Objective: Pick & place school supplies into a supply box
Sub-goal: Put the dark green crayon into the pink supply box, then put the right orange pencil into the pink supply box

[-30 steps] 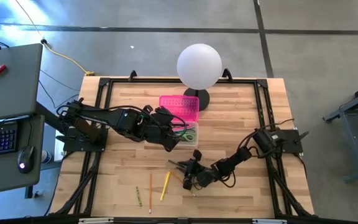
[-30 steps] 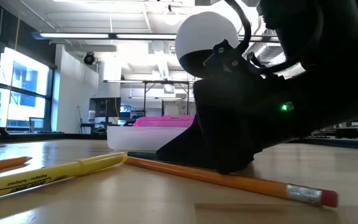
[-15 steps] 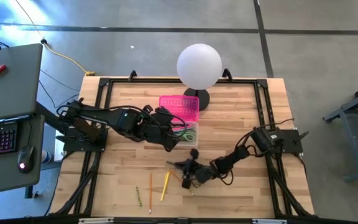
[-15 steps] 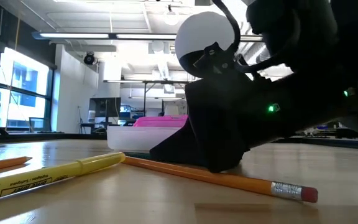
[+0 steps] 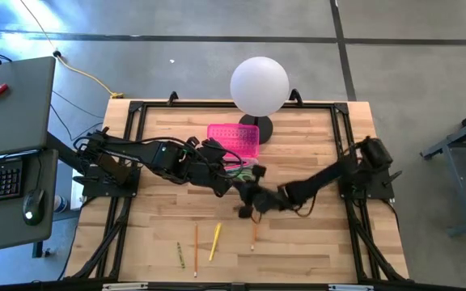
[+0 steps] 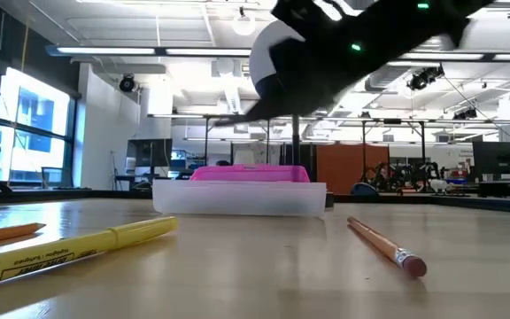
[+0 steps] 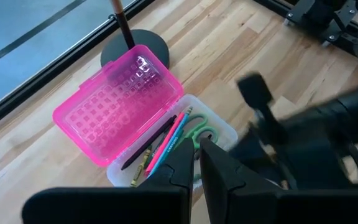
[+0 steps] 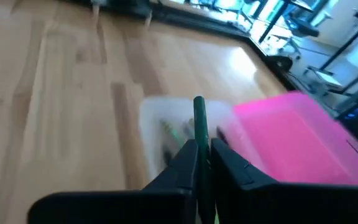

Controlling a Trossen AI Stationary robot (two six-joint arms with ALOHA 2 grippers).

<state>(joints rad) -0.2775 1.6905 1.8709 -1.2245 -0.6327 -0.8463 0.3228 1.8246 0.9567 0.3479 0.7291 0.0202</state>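
The supply box (image 5: pixel 245 172) lies open, its hot-pink lid (image 7: pixel 120 102) folded back toward the far edge. The clear base (image 7: pixel 219 127) holds green-handled scissors (image 7: pixel 201 134) and several pencils. My right gripper (image 5: pixel 251 198) hovers just near of the base, shut on a green pencil (image 8: pixel 199 121). My left gripper (image 7: pixel 197 163) is slightly open above the base's near left corner and holds nothing. On the table's near part lie an orange pencil with an eraser (image 5: pixel 253 234), a yellow pen (image 5: pixel 215 241), a thin orange pencil (image 5: pixel 196 246) and a green one (image 5: pixel 180 255). My right gripper pinches the green pencil between its two fingers (image 8: pixel 188 163). The pencil's free end (image 8: pixel 199 102) sticks out past the fingertips toward the box base. The pencil is lifted clear of the table; its other end is hidden by the gripper.
A white globe lamp (image 5: pixel 259 85) stands on a dark round foot (image 7: pixel 135 53) just beyond the pink lid. A black frame (image 5: pixel 217 105) rims the table. In the low view the eraser pencil (image 6: pixel 386 248) and yellow pen (image 6: pixel 78 248) lie in front of the box (image 6: pixel 237 197).
My right gripper rose off the table's near part and moved toward the far edge and the box, carrying the green pencil. The orange eraser pencil it had been over was turned about and now lies alone, pointing near to far.
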